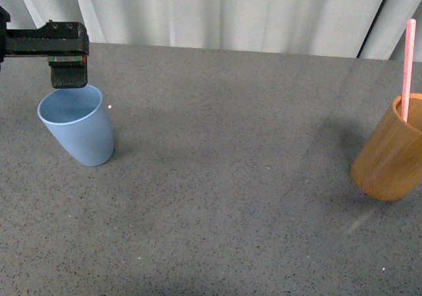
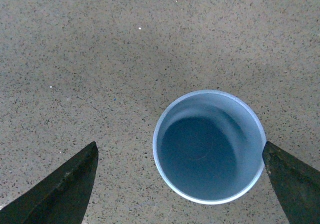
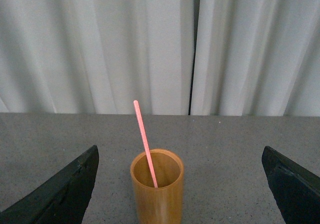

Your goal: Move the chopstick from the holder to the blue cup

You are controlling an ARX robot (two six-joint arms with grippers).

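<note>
Reviewing the front view first: the chopstick [image 1: 407,72] stands in the holder [image 1: 389,154] at the far right of the surface [image 1: 231,190], and its upper length rises clear of the rim. The blue cup [image 1: 78,128] stands well apart at the far left. The left pincer [image 1: 68,80] hangs just above the cup's rear rim, but its opening cannot be judged from here. The right arm is out of view.

Left wrist view: the camera looks straight down into the blue cup [image 2: 209,146], and the interior is bare. The 2 fingers [image 2: 65,189] of the left pincer are spread wide, 1 on either side of the frame, holding nothing.

Right wrist view: the holder [image 3: 157,194] sits directly ahead, framed between the 2 fingers of the right pincer [image 3: 180,147], which is wide and empty. The chopstick [image 3: 145,141] leans inside the holder, in front of a pale curtain [image 3: 100,44].

Assessment: no part of the transfer is done. Grasping, lifting, carrying and placing are all outstanding.

Cross-check: only the front view shows both cups and the gap between them. Only the left wrist view confirms the cup is empty. Only the right wrist view shows the stick's lean and the right pincer's state.
</note>
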